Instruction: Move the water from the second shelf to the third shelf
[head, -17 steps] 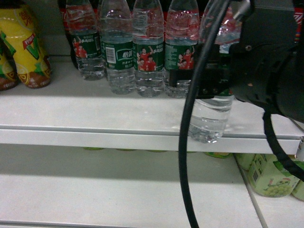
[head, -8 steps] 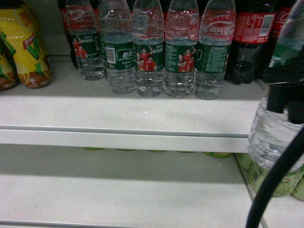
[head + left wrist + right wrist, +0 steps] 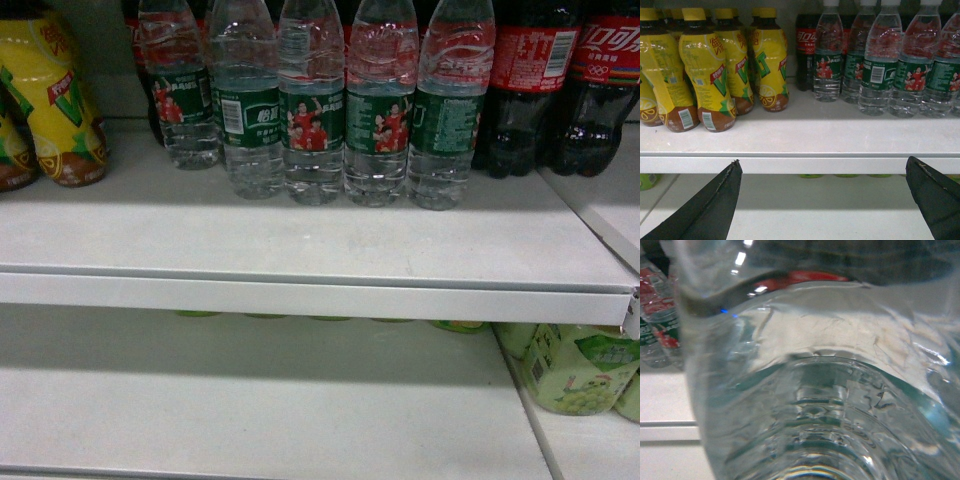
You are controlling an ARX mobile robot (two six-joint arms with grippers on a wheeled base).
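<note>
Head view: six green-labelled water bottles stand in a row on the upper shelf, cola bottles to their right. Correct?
Not quite: the head view shows five water bottles in that row on the upper shelf, not six. The cola bottles are to their right.

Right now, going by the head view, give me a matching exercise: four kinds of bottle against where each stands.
Things:
1. water bottles
2. cola bottles
3. yellow bottles
4. pale green bottles

Places:
a. lower shelf, right
b. upper shelf, far left
c. upper shelf, middle
d. upper shelf, right

Pairs: 1-c, 2-d, 3-b, 4-a
</note>
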